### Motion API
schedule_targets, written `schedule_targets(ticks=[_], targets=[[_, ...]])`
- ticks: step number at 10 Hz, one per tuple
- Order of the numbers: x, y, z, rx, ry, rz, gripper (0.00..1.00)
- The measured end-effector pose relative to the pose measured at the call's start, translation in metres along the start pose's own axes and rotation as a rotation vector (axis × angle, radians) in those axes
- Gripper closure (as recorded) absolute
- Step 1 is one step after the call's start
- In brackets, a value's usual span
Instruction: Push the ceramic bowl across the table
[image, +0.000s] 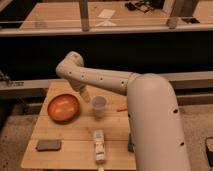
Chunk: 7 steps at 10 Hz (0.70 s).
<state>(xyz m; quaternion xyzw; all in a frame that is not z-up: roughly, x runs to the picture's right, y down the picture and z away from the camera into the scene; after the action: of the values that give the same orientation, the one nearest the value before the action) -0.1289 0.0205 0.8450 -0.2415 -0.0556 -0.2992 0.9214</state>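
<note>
The ceramic bowl (63, 108), a wide, shallow orange-red dish, sits on the left half of the light wooden table (75, 131). My white arm reaches in from the lower right, bends at an elbow above the table's far edge and comes down. Its gripper (84, 95) hangs just off the bowl's upper right rim, between the bowl and a small translucent cup (99, 106). It does not touch the rim.
A dark flat block (48, 145) lies at the front left and a white tube (100, 147) at the front middle. A small orange item (121, 107) lies right of the cup. A long wooden bench with metal rails (100, 22) stands behind the table.
</note>
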Motion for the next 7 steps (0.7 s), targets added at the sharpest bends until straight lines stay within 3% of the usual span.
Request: schedule_targets(ticks=[7], targets=[[-0.013, -0.003, 0.021, -0.008, -0.053, -0.028, 0.62]])
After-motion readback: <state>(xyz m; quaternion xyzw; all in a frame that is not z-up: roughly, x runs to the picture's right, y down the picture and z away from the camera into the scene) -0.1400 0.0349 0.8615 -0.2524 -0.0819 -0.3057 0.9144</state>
